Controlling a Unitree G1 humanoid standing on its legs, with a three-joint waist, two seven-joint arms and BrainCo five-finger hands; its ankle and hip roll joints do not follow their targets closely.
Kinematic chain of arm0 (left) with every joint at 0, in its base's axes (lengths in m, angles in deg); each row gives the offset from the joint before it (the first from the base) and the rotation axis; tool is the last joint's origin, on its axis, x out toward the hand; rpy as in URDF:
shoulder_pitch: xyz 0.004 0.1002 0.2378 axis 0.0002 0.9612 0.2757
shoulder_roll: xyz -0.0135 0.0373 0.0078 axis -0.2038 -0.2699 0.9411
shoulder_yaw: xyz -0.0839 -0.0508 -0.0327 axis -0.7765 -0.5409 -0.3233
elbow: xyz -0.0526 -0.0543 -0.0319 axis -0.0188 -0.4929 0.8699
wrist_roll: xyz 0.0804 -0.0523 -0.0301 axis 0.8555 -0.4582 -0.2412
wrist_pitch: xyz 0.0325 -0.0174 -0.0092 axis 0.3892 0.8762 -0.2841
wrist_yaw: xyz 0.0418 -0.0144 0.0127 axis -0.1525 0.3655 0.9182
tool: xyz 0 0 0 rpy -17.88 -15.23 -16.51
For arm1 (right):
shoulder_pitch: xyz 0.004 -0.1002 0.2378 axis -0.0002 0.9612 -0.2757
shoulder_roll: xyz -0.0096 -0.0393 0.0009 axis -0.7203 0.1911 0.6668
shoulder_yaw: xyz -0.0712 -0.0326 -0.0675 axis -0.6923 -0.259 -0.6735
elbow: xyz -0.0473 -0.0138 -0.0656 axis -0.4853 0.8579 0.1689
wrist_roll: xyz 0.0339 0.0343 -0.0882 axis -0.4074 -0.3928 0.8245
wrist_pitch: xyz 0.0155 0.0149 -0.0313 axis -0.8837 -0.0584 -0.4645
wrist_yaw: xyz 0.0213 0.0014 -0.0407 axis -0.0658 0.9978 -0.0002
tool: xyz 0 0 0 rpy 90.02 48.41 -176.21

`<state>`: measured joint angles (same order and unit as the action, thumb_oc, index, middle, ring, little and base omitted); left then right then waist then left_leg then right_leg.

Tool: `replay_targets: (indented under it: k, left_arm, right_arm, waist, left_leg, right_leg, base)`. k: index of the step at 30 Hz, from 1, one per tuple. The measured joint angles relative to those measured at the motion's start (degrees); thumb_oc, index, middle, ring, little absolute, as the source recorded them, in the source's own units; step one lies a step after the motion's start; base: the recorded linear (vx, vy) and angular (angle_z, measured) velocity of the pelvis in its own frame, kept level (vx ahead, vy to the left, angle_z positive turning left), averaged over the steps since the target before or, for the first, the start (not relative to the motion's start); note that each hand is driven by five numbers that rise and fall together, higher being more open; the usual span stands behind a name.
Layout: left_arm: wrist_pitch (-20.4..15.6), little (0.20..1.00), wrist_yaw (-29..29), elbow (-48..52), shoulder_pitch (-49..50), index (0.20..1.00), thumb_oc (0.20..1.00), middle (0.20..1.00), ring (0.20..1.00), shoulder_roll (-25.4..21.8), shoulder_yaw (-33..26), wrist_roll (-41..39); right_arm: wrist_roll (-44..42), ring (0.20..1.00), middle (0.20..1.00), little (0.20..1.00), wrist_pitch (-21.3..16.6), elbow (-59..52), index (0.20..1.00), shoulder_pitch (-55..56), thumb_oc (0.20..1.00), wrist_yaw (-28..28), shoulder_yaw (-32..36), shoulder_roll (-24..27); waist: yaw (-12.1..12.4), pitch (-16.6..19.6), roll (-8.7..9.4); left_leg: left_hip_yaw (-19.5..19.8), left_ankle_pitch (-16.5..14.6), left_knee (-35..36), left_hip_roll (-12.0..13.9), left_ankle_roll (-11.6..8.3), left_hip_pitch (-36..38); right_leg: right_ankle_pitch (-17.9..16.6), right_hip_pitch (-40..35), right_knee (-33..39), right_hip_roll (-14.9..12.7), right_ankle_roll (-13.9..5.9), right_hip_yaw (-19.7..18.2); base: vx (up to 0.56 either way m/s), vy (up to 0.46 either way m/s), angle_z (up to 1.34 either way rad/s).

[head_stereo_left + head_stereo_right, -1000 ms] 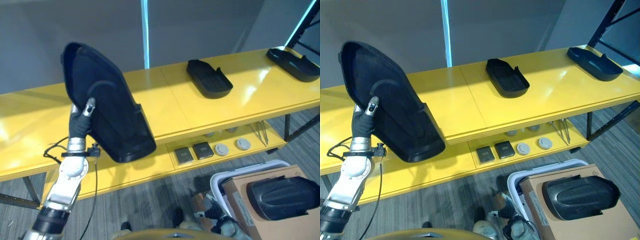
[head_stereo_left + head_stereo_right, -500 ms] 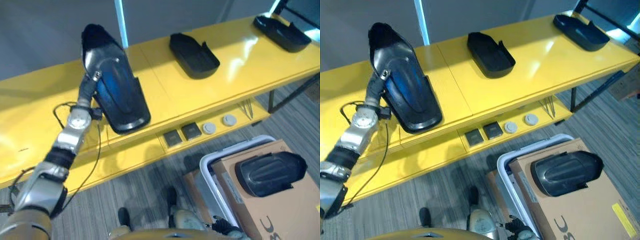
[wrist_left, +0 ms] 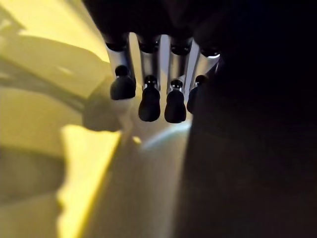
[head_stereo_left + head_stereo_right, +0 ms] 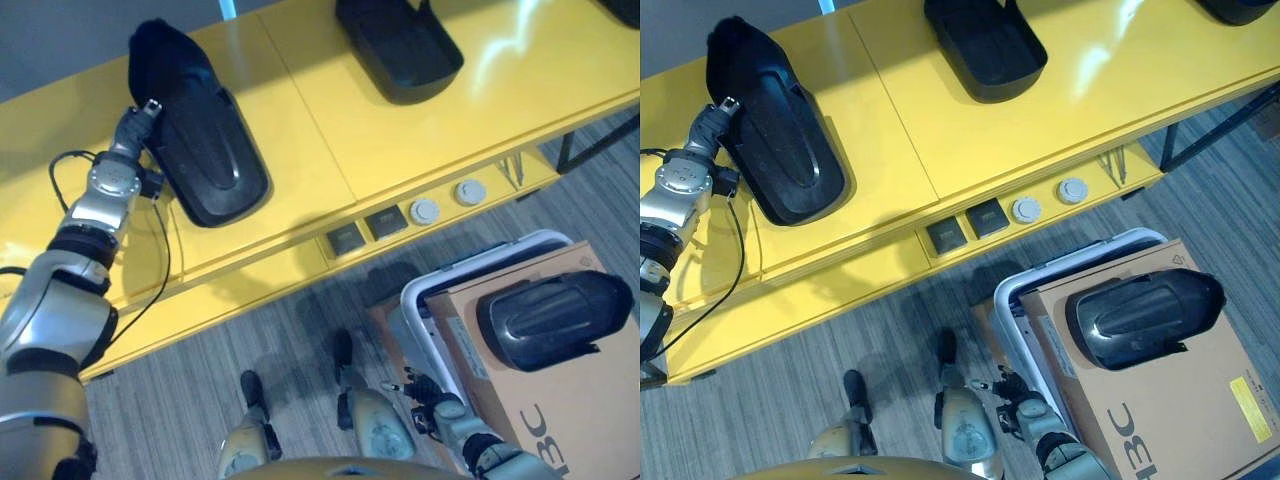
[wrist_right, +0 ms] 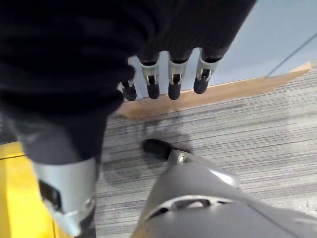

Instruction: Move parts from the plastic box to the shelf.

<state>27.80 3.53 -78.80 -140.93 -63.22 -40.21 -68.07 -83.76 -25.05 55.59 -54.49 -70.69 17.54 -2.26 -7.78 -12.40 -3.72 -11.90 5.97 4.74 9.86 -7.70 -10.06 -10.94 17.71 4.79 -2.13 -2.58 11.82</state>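
Observation:
A long black moulded part (image 4: 205,150) lies hollow side up on the left of the yellow shelf's top board (image 4: 330,120). My left hand (image 4: 138,118) is at the part's far left rim, with the thumb over the rim. In the left wrist view its fingers (image 3: 148,101) run along the outside of the part's dark wall (image 3: 247,148), so the rim is pinched. Another black part (image 4: 555,320) rests on a cardboard box (image 4: 560,420) that stands in the white-rimmed plastic box (image 4: 425,295) on the floor. My right hand (image 5: 163,79) hangs relaxed above the floor and holds nothing.
A second black part (image 4: 400,40) lies on the shelf top, right of the middle. The lower shelf board holds two dark square pieces (image 4: 365,230) and round grey discs (image 4: 445,200). Grey carpet (image 4: 290,350) lies between the shelf and the plastic box.
The camera has tipped down and shifted. The black part in my left hand went from upright above the shelf to lying flat on its top board.

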Motion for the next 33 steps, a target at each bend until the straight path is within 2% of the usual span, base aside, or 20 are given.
replay_targets:
  k: [7,8,9,17,21,24,28,33]
  left_arm:
    - [0.6,0.200,-0.2,-2.5,-3.8,0.200,0.200,0.200,0.200,-0.2,1.4,7.9]
    - [0.6,0.426,-0.1,-2.5,-3.9,0.426,0.426,0.426,0.426,-0.2,1.5,8.8]
    - [0.6,1.000,0.6,-2.6,-3.9,1.000,1.000,1.000,1.000,-0.3,1.8,10.6]
    - [1.7,1.000,3.6,-2.5,-3.8,1.000,1.000,1.000,1.000,0.9,1.1,12.7]
    - [2.8,1.000,5.5,-4.0,-3.6,1.000,1.000,1.000,1.000,4.7,-1.4,12.5]
    - [3.0,1.000,6.0,-4.3,-1.6,1.000,1.000,1.000,1.000,8.4,-4.8,7.8]
    - [3.0,1.000,6.2,-4.5,-0.5,1.000,1.000,1.000,1.000,9.5,-5.7,5.9]
    - [3.7,1.000,6.4,-6.5,2.4,1.000,1.000,1.000,1.000,9.6,-5.7,7.1]
  right_arm:
    - [0.0,1.000,1.000,1.000,0.0,0.5,1.000,-1.5,1.000,0.0,-1.7,-0.7]
    - [-0.1,1.000,1.000,1.000,0.0,0.6,1.000,-1.5,1.000,0.0,-1.7,-0.8]
    - [-0.1,1.000,1.000,1.000,0.0,0.6,1.000,-1.5,1.000,0.0,-1.7,-1.0]
    - [-0.1,1.000,1.000,1.000,0.1,0.7,1.000,-1.1,1.000,0.0,-2.4,-1.2]
    - [0.0,1.000,1.000,1.000,0.2,0.8,1.000,-0.8,1.000,0.0,-2.3,-1.1]
    - [0.4,1.000,1.000,1.000,1.3,2.0,1.000,-0.4,1.000,0.0,-2.2,-1.1]
    - [0.5,1.000,1.000,1.000,1.6,2.9,1.000,-0.5,1.000,-0.1,-1.4,-1.1]
    - [2.1,1.000,1.000,1.000,1.7,3.2,1.000,1.3,1.000,-0.1,-0.3,-0.9]
  waist:
    - [0.0,-0.6,0.47]
    - [0.0,-0.6,0.49]
    - [0.0,-0.7,0.54]
    - [-0.1,-1.8,1.17]
    - [0.0,-1.7,1.25]
    - [0.0,-1.7,1.27]
    - [-0.1,-1.5,1.21]
    - [-0.2,1.1,0.91]
  left_leg:
    - [0.8,0.1,0.0,0.1,-0.09,-0.7]
    - [0.9,0.1,0.0,0.1,-0.09,-0.7]
    - [0.9,0.1,0.0,0.1,-0.09,-0.7]
    - [1.0,0.2,0.0,0.1,-0.21,0.4]
    - [1.0,0.1,0.0,0.1,-0.14,1.7]
    - [1.0,-0.4,0.0,0.1,0.10,4.5]
    - [1.0,-0.5,0.3,-0.2,0.24,6.0]
    - [1.0,-1.0,0.0,-0.2,0.60,9.7]
  right_leg:
    - [-0.2,0.2,0.0,0.0,0.19,1.0]
    - [-0.3,0.2,0.0,0.0,0.34,1.1]
    - [-0.3,0.1,0.0,0.0,0.33,1.2]
    - [0.2,-1.1,0.0,0.0,-0.17,1.2]
    - [0.3,-2.4,0.0,-0.1,-0.27,1.0]
    - [0.9,-5.3,0.1,-0.2,-0.23,1.1]
    - [0.9,-6.9,0.0,-0.5,-0.07,1.2]
    - [0.8,-10.7,0.0,-0.7,0.54,1.4]
  base:
    - [0.01,-0.017,0.06]
    - [0.02,-0.017,0.04]
    - [0.02,-0.019,0.03]
    - [0.00,0.000,0.00]
    - [0.00,0.000,0.00]
    - [0.00,0.010,0.02]
    - [0.00,0.000,0.00]
    - [0.00,0.001,0.01]
